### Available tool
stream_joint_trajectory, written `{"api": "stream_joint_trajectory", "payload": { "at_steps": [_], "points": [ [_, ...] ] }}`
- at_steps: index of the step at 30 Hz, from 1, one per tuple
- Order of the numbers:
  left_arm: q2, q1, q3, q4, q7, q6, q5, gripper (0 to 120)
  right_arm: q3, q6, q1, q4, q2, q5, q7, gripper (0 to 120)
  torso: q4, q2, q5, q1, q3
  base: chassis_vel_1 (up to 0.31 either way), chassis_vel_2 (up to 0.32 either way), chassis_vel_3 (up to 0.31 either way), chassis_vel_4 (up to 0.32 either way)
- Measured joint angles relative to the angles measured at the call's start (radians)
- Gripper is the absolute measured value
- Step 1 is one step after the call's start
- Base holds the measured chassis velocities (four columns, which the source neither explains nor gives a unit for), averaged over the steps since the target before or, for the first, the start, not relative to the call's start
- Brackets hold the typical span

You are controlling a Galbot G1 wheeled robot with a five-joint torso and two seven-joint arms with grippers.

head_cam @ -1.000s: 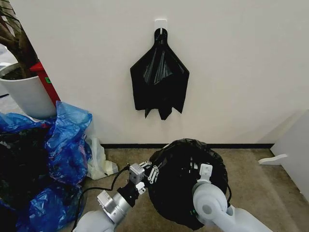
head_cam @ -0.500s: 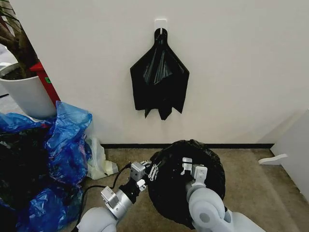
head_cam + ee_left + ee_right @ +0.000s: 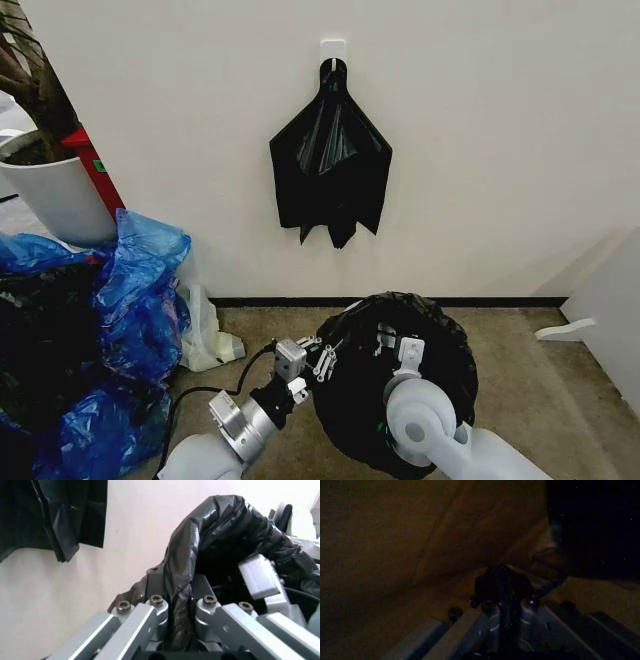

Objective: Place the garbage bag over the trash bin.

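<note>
the garbage bag (image 3: 400, 390) already bulges open on the floor (bin hidden), left gripper (image 3: 318, 360) and right gripper (image 3: 501, 592) both clamped on it; seating remains.

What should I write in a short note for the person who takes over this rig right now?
Left gripper: shut on the garbage bag, pinching a fold of its edge at the bag's left side; the left wrist view shows the film between the jaws.
Right gripper: down inside the bag's open mouth, shut on the film.
Trash bin: not visible; the bag stands open at the top on the floor by the wall.
Done: the bag is spread out.
Left: check the rim is covered all round, then release.
</note>
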Motion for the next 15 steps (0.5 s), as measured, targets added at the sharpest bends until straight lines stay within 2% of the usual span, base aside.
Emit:
{"api": "stream_joint_trajectory", "payload": {
  "at_steps": [15],
  "points": [
    [-0.037,-0.052,-0.008,0.107,-0.07,0.013,-0.023,4,-0.033,0.0,-0.026,0.162,-0.076,-0.016,0.016,0,0.0,0.0,0.0001,0.0,0.0,0.0,0.0,0.0,0.0]
  ]
}}
